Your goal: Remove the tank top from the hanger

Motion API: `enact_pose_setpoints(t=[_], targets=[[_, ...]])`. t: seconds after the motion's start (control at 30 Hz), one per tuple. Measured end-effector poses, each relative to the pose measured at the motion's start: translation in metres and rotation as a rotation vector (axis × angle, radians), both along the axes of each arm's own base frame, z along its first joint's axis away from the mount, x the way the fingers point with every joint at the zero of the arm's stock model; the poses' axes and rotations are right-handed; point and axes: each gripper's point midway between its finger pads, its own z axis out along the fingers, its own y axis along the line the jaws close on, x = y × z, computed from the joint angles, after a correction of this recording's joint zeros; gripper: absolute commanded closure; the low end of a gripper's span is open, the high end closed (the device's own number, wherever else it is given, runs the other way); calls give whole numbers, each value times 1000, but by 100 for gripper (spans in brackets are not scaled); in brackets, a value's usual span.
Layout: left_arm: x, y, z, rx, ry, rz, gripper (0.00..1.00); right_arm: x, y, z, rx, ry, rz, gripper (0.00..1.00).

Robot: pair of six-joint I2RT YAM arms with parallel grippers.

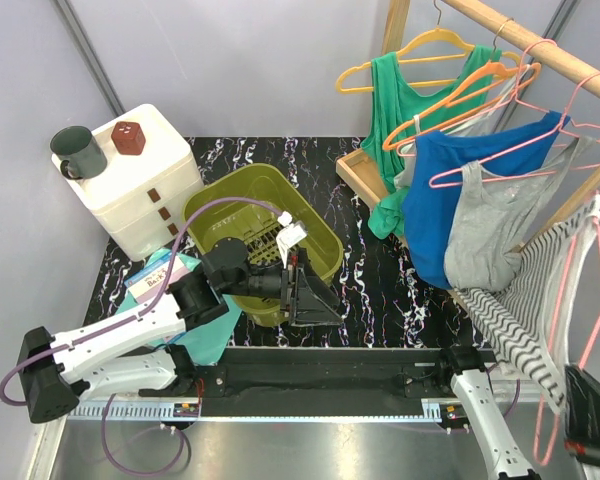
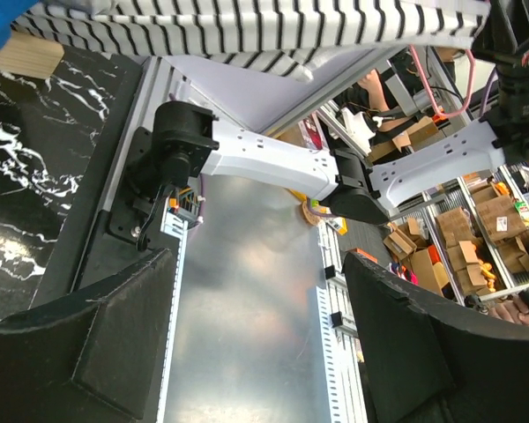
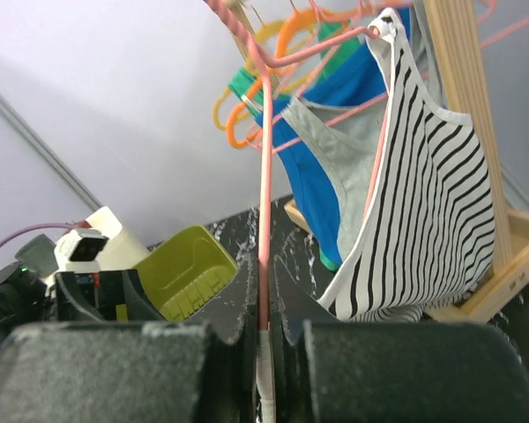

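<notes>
**Two arms, one striped top: hanger held on the right, free fingers on the left**

The black marbled table (image 1: pixel 380 290) carries a wooden rack (image 1: pixel 540 45) along its right side, hung with several tops. The striped tank top (image 1: pixel 530 300) is the nearest garment. It drapes slantwise from the rack's outer end down toward the right arm's base, with its upper edge against the grey top (image 1: pixel 490 225).

It sits on a pink hanger (image 3: pixel 264 220) whose wire runs straight up out of the right gripper (image 3: pixel 266 295). Those fingers are clenched on the wire. One strap rides the hanger's far shoulder, and the body of the top falls to the right of the jaws, beside the rack's post. Whether the hook is on the rail cannot be told.

The left gripper (image 1: pixel 315 290) hovers over the near rim of the green basket (image 1: pixel 240 200) with fingers spread and nothing between them. It faces right, toward the stripes, but is well apart from them.

The right arm is the nearer one and carries the striped top off by its hanger, while the left stays back over the basket. Bare table between basket and rack gives that arm room. The tight side is above, where the grey top and the post crowd the hanger.
</notes>
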Motion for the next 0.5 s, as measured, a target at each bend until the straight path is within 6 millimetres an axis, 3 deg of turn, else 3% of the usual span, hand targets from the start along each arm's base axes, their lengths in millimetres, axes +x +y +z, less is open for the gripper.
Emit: enact_pose_setpoints(t=[0.13, 0.37, 0.5], targets=[[-3, -3, 2, -3, -3, -7, 19, -43, -3, 21, -23, -152, 14, 100], [-8, -11, -7, 19, 9, -20, 18, -139, -6, 51, -24, -492, 150, 100], [-11, -14, -6, 23, 7, -27, 18, -155, -2, 57, -18, -552, 324, 100]])
